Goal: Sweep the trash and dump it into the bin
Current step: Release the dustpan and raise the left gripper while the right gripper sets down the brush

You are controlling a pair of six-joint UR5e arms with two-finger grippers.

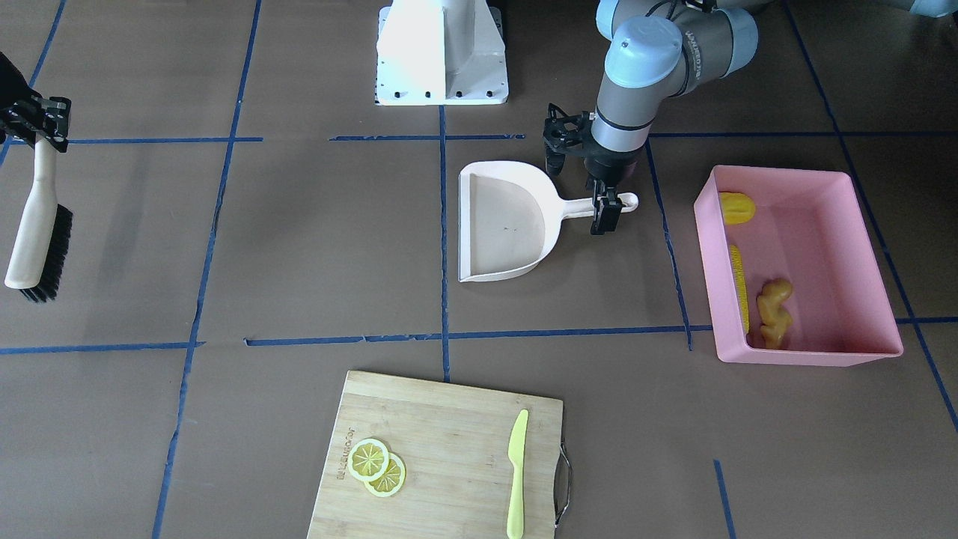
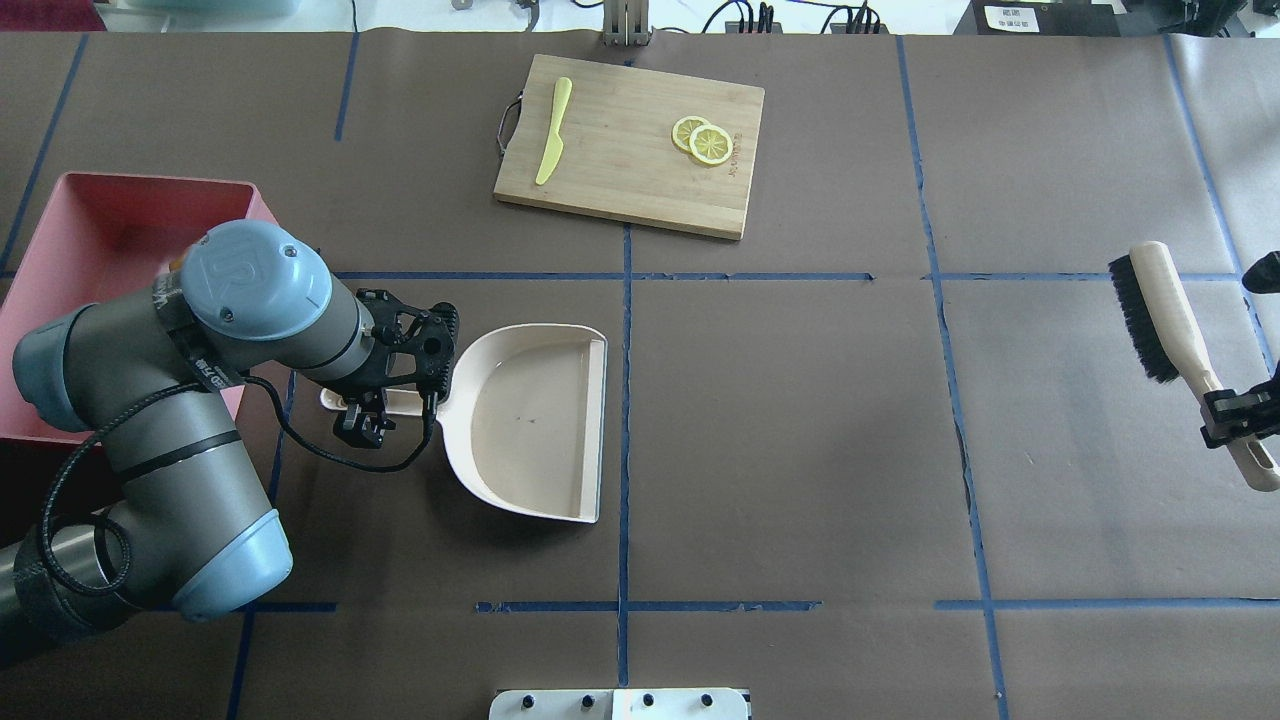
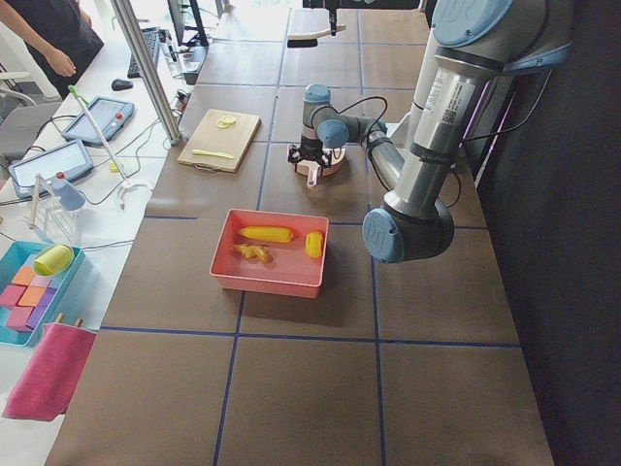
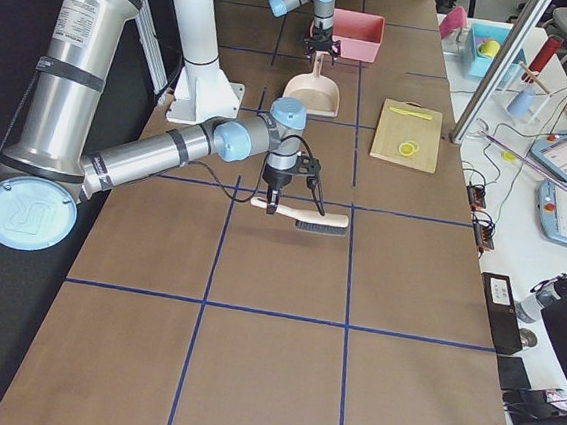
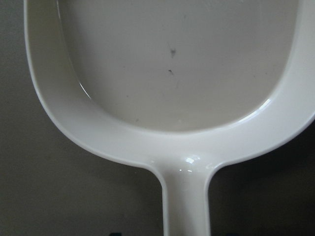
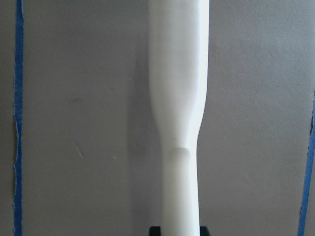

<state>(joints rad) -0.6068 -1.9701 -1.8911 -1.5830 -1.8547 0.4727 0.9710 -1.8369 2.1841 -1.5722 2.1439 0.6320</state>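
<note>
Straddling the dustpan handle near the bin, left gripper gapes; right gripper clamps the brush.

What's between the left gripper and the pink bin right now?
Nothing but bare brown table paper crossed by one blue tape line, seen in the front-facing view between the left gripper and the bin.

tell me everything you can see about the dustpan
The dustpan is cream-white, plastic-looking: a shallow scoop with a raised rim on three sides, an open flat lip and a short handle with a hole at its end. It lies flat on the brown table, empty but for faint specks. The left claw straddles its handle; it is open, not gripping.
</note>
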